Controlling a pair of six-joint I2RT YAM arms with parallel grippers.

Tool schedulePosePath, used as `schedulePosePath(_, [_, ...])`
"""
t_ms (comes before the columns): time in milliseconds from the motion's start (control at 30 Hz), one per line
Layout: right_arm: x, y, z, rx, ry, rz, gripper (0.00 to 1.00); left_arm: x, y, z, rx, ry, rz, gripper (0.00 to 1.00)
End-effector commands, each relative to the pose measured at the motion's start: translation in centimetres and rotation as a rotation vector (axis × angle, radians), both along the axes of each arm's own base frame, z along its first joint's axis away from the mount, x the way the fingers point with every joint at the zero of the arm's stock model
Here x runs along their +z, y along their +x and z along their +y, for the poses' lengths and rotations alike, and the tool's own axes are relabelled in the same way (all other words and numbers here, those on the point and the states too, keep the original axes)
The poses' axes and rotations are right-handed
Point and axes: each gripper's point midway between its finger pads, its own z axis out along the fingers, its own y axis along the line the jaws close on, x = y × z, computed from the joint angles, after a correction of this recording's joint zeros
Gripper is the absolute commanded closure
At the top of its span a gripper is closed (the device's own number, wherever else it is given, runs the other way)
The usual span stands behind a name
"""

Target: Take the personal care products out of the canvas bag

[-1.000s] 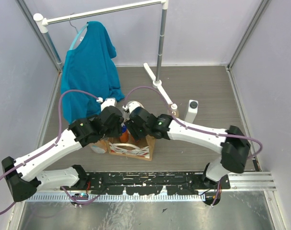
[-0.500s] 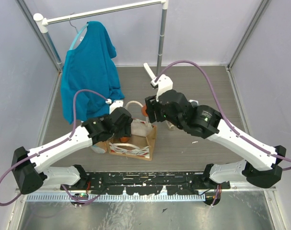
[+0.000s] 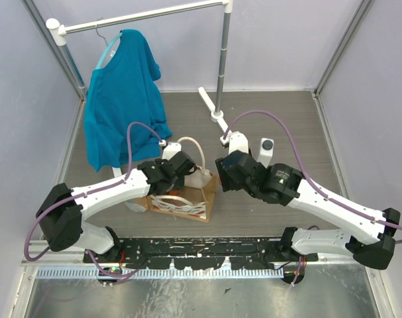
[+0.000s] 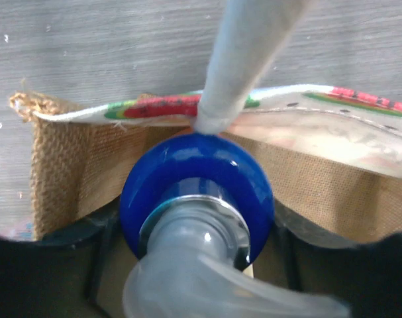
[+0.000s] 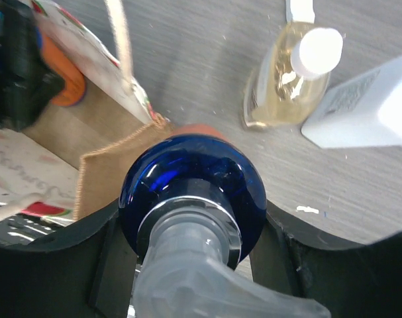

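While in right gripper [image 5: 193, 228], bottle [image 5: 187, 175] (blue-capped).

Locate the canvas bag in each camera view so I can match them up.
Top external: the canvas bag sits at centre, between the two arms.
Left wrist: the bag's patterned rim and tan inside span mid-frame.
Right wrist: only a corner of the bag shows, at the left.
Shared landmark: the bag's white rope handle.
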Motion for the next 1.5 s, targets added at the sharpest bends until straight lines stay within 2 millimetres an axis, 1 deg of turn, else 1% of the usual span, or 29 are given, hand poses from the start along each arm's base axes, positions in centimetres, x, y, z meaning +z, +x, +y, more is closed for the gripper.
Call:
schedulePosePath(0, [-0.4, 1.8, -0.3, -0.137, 0.086, -0.062, 0.89, 1.4, 1.7, -0.9, 0.006, -0.037, -0.099, 0.63])
schedulePosePath(33, [-1.4, 2.0, -0.8, -0.163, 0.064, -0.054, 0.89, 1.9, 1.9, -1.0, 0.003, -0.043, -0.111, 0.75])
schedulePosePath(100, [-3.1, 2.2, -1.5, -0.203, 0.036, -0.03, 0.89, 3.0, 1.9, -0.9, -0.007, -0.047, -0.128, 0.95])
schedulePosePath(133, [-4.0, 2.3, -1.9, -0.223, 0.029, -0.017, 0.89, 3.7, 1.9, -0.7, -0.007, -0.049, -0.139, 1.0])
schedulePosePath(267, [-5.9, 2.7, -3.6, -0.303, 0.041, 0.037, 0.89, 7.2, 1.8, -0.6, -0.031, -0.099, -0.194, 1.0])
schedulePosePath(433, [-7.5, 3.0, -5.0, -0.348, 0.032, 0.088, 0.88, 13.7, 0.9, -0.8, -0.059, -0.229, -0.279, 1.0])
schedulePosePath(500, [-8.6, 2.9, -5.3, -0.354, 0.0, 0.106, 0.86, 16.3, 0.5, -0.7, -0.072, -0.265, -0.304, 1.0])
schedulePosePath(533, [-9.1, 2.9, -5.4, -0.356, -0.015, 0.116, 0.85, 18.0, 0.4, -0.7, -0.076, -0.288, -0.323, 1.0])
schedulePosePath(667, [-11.2, 2.8, -5.7, -0.372, -0.064, 0.148, 0.83, 22.6, 0.4, 0.5, -0.051, -0.321, -0.406, 1.0])
schedulePosePath(733, [-12.0, 3.0, -5.9, -0.385, -0.073, 0.156, 0.83, 24.5, 0.7, 1.5, -0.023, -0.311, -0.455, 1.0])
schedulePosePath(833, [-12.7, 3.1, -5.8, -0.391, -0.076, 0.168, 0.82, 25.8, 1.6, 3.5, 0.027, -0.201, -0.508, 1.0])
schedulePosePath(933, [-13.4, 3.1, -5.8, -0.397, -0.089, 0.18, 0.8, 26.2, 2.9, 3.9, 0.036, -0.115, -0.528, 1.0])
schedulePosePath(967, [-13.6, 3.1, -5.9, -0.399, -0.093, 0.184, 0.78, 26.1, 3.5, 4.4, 0.053, -0.099, -0.53, 1.0])
schedulePosePath(1067, [-13.8, 2.9, -6.2, -0.411, -0.095, 0.18, 0.75, 24.4, 5.5, 5.3, 0.09, -0.116, -0.498, 1.0])
schedulePosePath(1100, [-13.8, 2.8, -6.3, -0.412, -0.092, 0.182, 0.7, 23.6, 6.2, 5.7, 0.106, -0.115, -0.485, 1.0])
schedulePosePath(1167, [-13.8, 2.6, -6.4, -0.409, -0.08, 0.181, 0.54, 21.9, 7.3, 6.6, 0.138, -0.097, -0.453, 1.0])
schedulePosePath(1200, [-13.6, 2.5, -6.4, -0.407, -0.071, 0.178, 0.45, 21.0, 7.8, 6.9, 0.149, -0.074, -0.438, 1.0])
schedulePosePath(1233, [-13.5, 2.5, -6.4, -0.406, -0.062, 0.175, 0.33, 20.2, 8.2, 7.2, 0.158, -0.063, -0.423, 1.0])
schedulePosePath(1333, [-12.5, 2.4, -6.3, -0.399, -0.029, 0.162, 0.08, 18.2, 9.1, 7.3, 0.165, -0.054, -0.397, 1.0])
schedulePosePath(1367, [-11.9, 2.5, -6.3, -0.399, -0.014, 0.152, 0.02, 17.7, 9.2, 7.2, 0.162, -0.057, -0.392, 1.0])
schedulePosePath(1400, [-11.3, 2.4, -6.3, -0.399, -0.002, 0.145, 0.0, 17.1, 9.2, 7.0, 0.155, -0.058, -0.386, 1.0])
schedulePosePath(1433, [-10.5, 2.5, -6.3, -0.399, 0.01, 0.135, 0.0, 15.4, 9.4, 6.7, 0.15, -0.036, -0.353, 1.0])
schedulePosePath(1467, [-9.8, 2.5, -6.3, -0.398, 0.026, 0.123, 0.0, 14.6, 9.4, 6.6, 0.148, -0.034, -0.34, 1.0])
